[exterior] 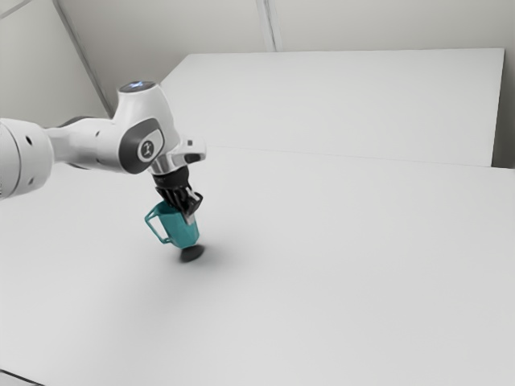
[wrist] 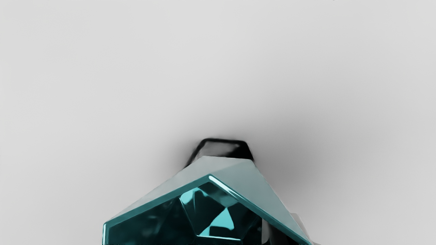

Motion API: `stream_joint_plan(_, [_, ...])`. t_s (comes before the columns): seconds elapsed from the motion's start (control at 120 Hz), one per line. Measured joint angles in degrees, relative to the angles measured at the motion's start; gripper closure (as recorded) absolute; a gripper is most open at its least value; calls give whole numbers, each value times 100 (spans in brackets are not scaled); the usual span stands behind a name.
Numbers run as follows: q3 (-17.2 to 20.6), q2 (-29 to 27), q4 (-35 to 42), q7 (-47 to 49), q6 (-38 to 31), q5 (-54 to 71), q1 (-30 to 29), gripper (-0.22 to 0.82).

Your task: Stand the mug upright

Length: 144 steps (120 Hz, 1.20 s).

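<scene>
Mug (exterior: 179, 228) held close to upright, short of standing square

From the exterior view's left, the arm (exterior: 96, 146) reaches in above the counter (exterior: 346, 265). The teal handle (exterior: 154, 228) points back toward that same side. Next comes the mug's body, its mouth up by the fingers (exterior: 191, 217) and its base slanting toward the exterior view's right. The fingers are closed on the mug's wall near the rim, one inside and one outside, with only the wall's thickness between them. Beneath the base, a little farther right, lies a dark patch (exterior: 192, 254), probably the mug's shadow; whether the base's low edge touches the counter cannot be told.

Most of the turning looks done. What seems left is to take out the remaining lean, seat the base flat and let go; released at this slant, the mug might tip.
</scene>
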<state>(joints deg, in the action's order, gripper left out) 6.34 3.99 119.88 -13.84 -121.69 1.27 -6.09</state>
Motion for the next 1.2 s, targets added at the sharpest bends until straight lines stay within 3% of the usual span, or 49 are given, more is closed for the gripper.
stream_joint_plan(0.233, [5, 37, 453, 273, -741, 239, 94, 79])
stream_joint_plan(0.467, [6, 142, 541, 473, -1047, 271, 62, 76])
stream_joint_plan(0.558, [8, 148, 546, 524, -1095, 240, 70, 65])
stream_joint_plan(0.7, [16, 96, 543, 589, -1121, 159, 79, 35])
stream_joint_plan(0.808, [40, -104, 481, 624, -1065, 121, 105, 21])
stream_joint_plan(0.967, [92, -257, -162, 647, -534, -195, 199, 10])
stream_joint_plan(1.2, [58, 345, -2177, 564, 867, -346, 137, 3])
